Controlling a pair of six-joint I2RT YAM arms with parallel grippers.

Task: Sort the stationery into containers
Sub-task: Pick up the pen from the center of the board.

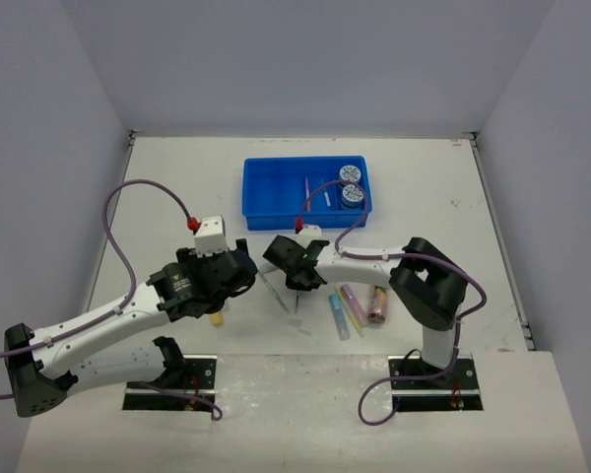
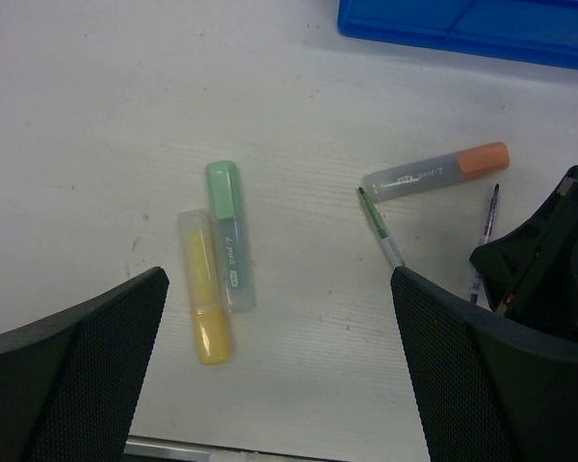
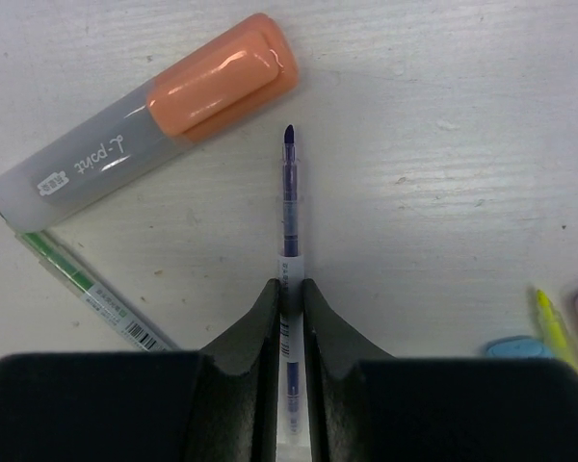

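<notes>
My right gripper (image 3: 289,287) is shut on a thin purple pen (image 3: 289,192) whose tip points away from the camera, low over the white table. An orange marker (image 3: 154,115) and a thin green pen (image 3: 87,289) lie just to its left. My left gripper (image 2: 279,385) is open and empty above the table. A yellow marker (image 2: 204,298) and a green marker (image 2: 229,236) lie side by side ahead of its left finger. The blue tray (image 1: 266,197) stands behind both grippers, holding two round patterned discs (image 1: 350,172) and two thin pens (image 1: 306,187).
A blue marker (image 1: 338,315), a thin yellow pen, a pink marker (image 1: 352,307) and a pink patterned tube (image 1: 379,304) lie beside the right arm's elbow. The two grippers (image 1: 238,271) (image 1: 297,281) are close together at the table's middle. The right gripper (image 2: 549,260) shows at the right edge of the left wrist view.
</notes>
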